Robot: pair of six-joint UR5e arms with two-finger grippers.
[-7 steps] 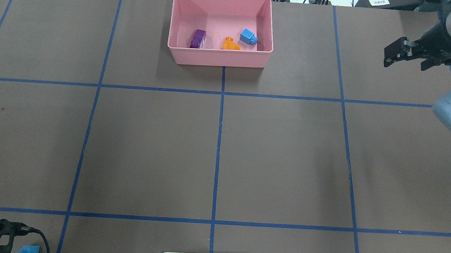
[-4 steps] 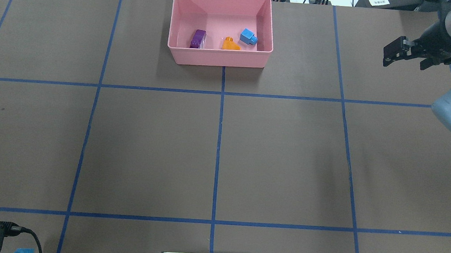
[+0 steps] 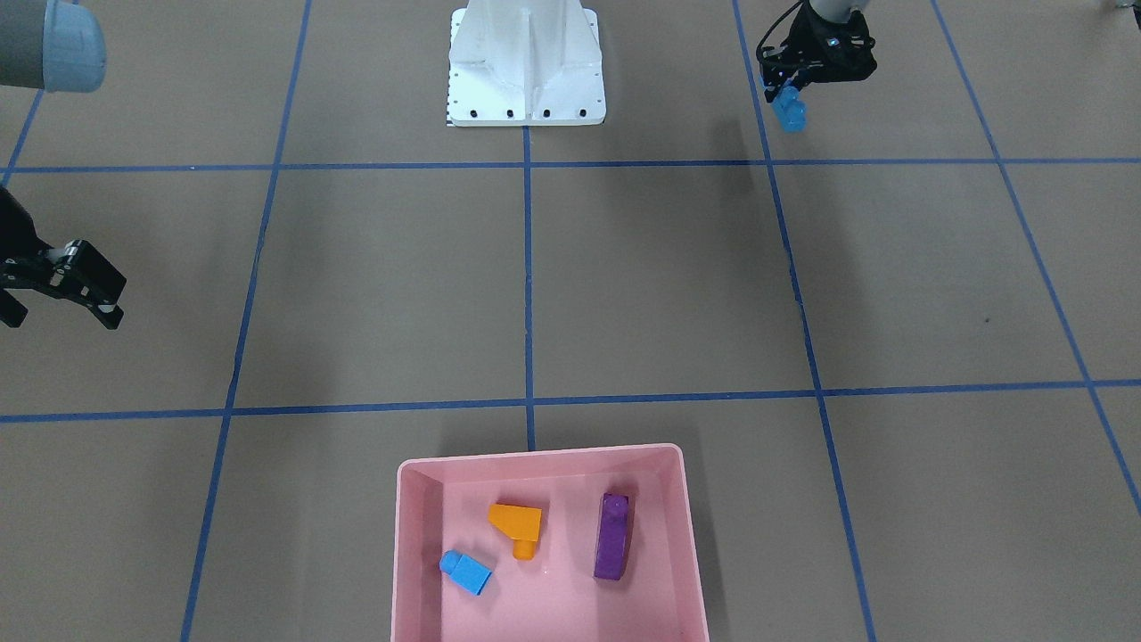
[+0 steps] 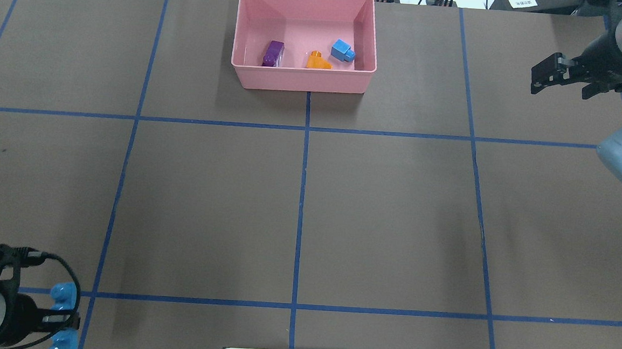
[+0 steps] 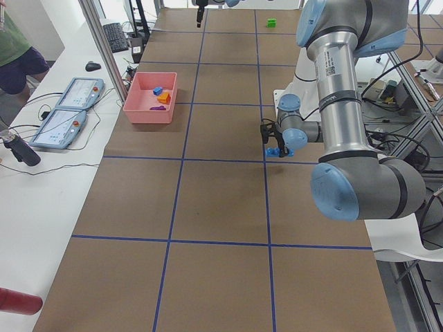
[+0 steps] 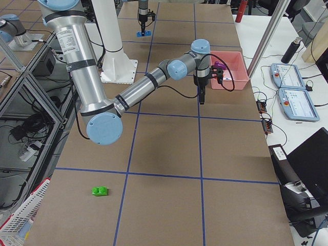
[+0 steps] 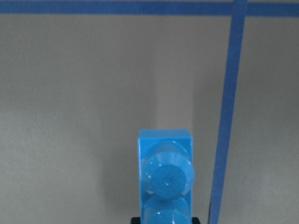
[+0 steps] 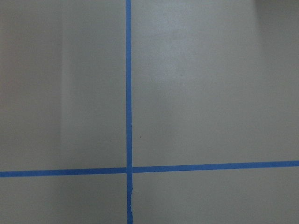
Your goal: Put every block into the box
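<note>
You see left gripper [image 3: 790, 89] clamped on long blue block [image 3: 790, 111] (clear of the table) | right gripper [image 4: 560, 87] spread, empty, well apart from box [image 4: 303, 82]

Pink box [image 4: 303, 79] holds three blocks [image 4: 273, 53]; long blue block [image 3: 790, 109], green block [image 6: 100, 191] outside.

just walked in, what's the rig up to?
The left hand grips the long blue brick near the robot base, far from the pink box. The right hand hangs open and empty over the table. The purple brick, orange brick and small blue brick lie in the box. The green brick lies on the table at the robot's right end.
</note>
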